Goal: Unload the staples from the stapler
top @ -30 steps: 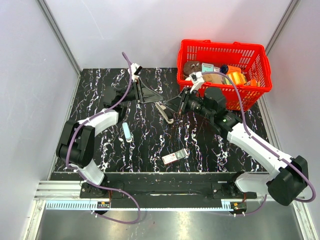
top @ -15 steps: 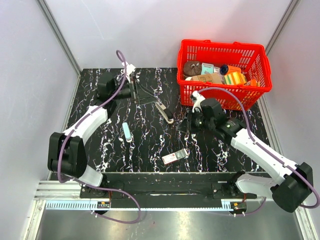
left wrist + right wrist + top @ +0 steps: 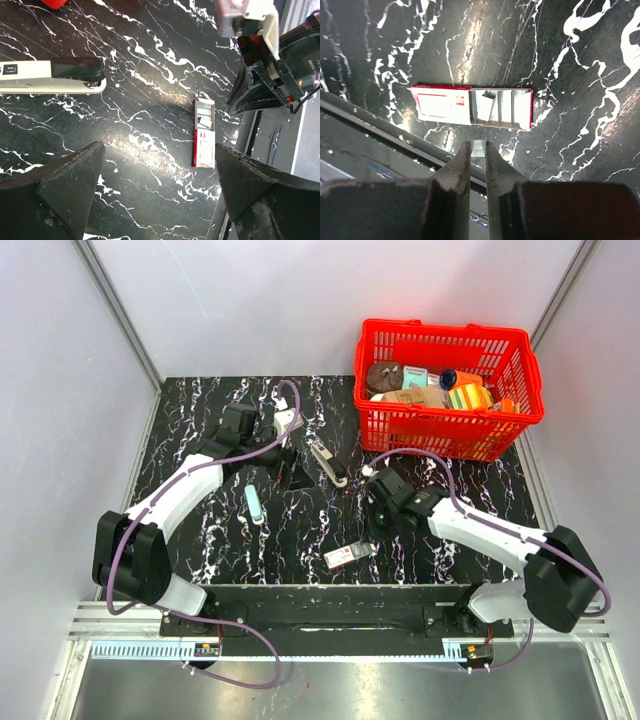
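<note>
The stapler (image 3: 328, 460) lies on the black marble table, black on top with a pale silvery underside; it also shows in the left wrist view (image 3: 50, 77). My left gripper (image 3: 295, 477) is open and empty just left of it, its fingers (image 3: 70, 190) spread wide over bare table. My right gripper (image 3: 373, 523) is shut on a short silvery strip of staples (image 3: 479, 150) and holds it just beside the open red-white staple box (image 3: 472, 107), apart from the stapler. The box lies near the table's front edge (image 3: 350, 554).
A red basket (image 3: 440, 435) full of items stands at the back right. A pale blue-white stick (image 3: 254, 504) lies left of centre. The table's front rail (image 3: 380, 130) runs close beside the staple box. My right arm (image 3: 270, 65) is near the box.
My right gripper left the stapler and moved toward the front, over the staple box. My left gripper swung from the back left to just left of the stapler.
</note>
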Robot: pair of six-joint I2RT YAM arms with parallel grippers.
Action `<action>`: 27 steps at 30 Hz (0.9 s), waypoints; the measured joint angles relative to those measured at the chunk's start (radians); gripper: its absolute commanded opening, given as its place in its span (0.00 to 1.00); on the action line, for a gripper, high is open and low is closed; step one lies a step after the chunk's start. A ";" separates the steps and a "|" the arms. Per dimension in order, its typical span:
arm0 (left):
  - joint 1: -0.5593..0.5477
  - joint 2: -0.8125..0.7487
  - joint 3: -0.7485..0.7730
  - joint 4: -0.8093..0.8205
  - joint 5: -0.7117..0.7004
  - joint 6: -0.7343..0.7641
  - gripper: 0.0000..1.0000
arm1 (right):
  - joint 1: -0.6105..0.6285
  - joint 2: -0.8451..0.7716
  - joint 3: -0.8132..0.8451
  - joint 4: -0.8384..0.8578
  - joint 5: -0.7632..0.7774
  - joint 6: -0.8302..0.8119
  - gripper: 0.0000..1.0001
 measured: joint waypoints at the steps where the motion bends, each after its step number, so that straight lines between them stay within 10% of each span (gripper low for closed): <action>1: -0.007 0.000 0.000 -0.011 -0.010 0.017 0.95 | 0.009 0.016 0.000 -0.001 0.014 0.000 0.00; 27: -0.085 0.000 -0.001 -0.101 -0.103 0.129 0.94 | 0.060 0.179 0.014 -0.018 0.152 -0.031 0.07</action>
